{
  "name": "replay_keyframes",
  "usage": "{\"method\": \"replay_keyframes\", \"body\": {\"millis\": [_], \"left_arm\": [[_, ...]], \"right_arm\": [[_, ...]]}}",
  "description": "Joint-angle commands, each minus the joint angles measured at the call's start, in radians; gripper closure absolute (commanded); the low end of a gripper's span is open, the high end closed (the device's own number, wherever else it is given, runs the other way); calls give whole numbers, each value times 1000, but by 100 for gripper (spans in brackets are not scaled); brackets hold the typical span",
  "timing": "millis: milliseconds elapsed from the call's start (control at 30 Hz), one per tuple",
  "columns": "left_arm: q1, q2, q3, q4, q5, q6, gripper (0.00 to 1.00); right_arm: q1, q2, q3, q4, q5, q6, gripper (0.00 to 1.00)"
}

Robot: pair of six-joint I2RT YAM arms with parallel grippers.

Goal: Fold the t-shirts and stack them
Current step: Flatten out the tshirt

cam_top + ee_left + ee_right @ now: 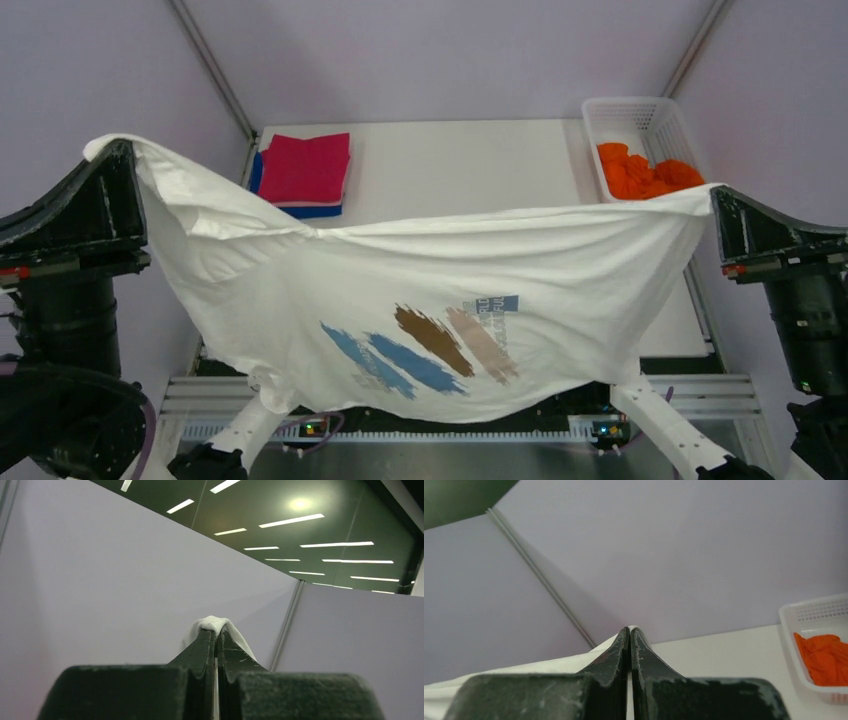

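Looked about halfway: magenta t-shirt [305,168] lay folded on the blue t-shirt [315,211], well left of the basket [640,105]; orange t-shirt [645,172] sat crumpled inside it. The white t-shirt [420,290] hung unfolded nearer than the basket, left end effector [124,152] and right end effector [716,196] each clamped on a corner.

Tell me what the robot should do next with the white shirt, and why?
Probably lower and spread the white cloth t-shirt with blue-and-brown print flat on the white table: the left gripper and right gripper each pinch an edge, holding it stretched in mid-air.
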Motion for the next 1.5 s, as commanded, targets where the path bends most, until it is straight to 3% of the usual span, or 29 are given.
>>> {"method": "replay_keyframes", "body": {"millis": [0,300,500,633,733,767,800,867,900,933,967,1100,1333,1467], "left_arm": [[5,91,-91,57,-72,35,100],[4,382,-403,224,-187,60,100],[4,772,-438,289,-203,80,100],[4,1092,-274,287,-223,138,100],[4,1394,17,141,-229,158,100],[4,1482,132,91,-221,163,100],[4,1558,237,38,-208,162,96],[3,1667,423,-44,-181,157,68],[2,1685,456,-54,-175,154,45],[-1,1676,443,-37,-174,150,9],[-2,1645,399,0,-178,149,2],[-9,1479,182,91,-155,121,1],[-26,1265,-34,-60,-112,-8,1],[-25,1219,-234,81,-51,-120,1]], "right_arm": [[0,26,-122,-11,183,-31,100],[1,103,-571,191,606,13,100],[-77,313,-834,448,601,5,100],[-244,562,-946,728,309,35,100],[-271,777,-898,905,286,-30,100],[-273,852,-852,924,295,-64,96],[-273,918,-789,924,293,-106,84],[-274,1015,-663,855,288,-149,54],[-274,1041,-625,836,287,-161,44],[-274,1051,-605,833,284,-176,25],[-274,1049,-599,832,282,-183,16],[-272,985,-629,794,239,-154,12],[-251,819,-843,754,31,-40,6],[-247,797,-939,782,-59,-11,1]]}}
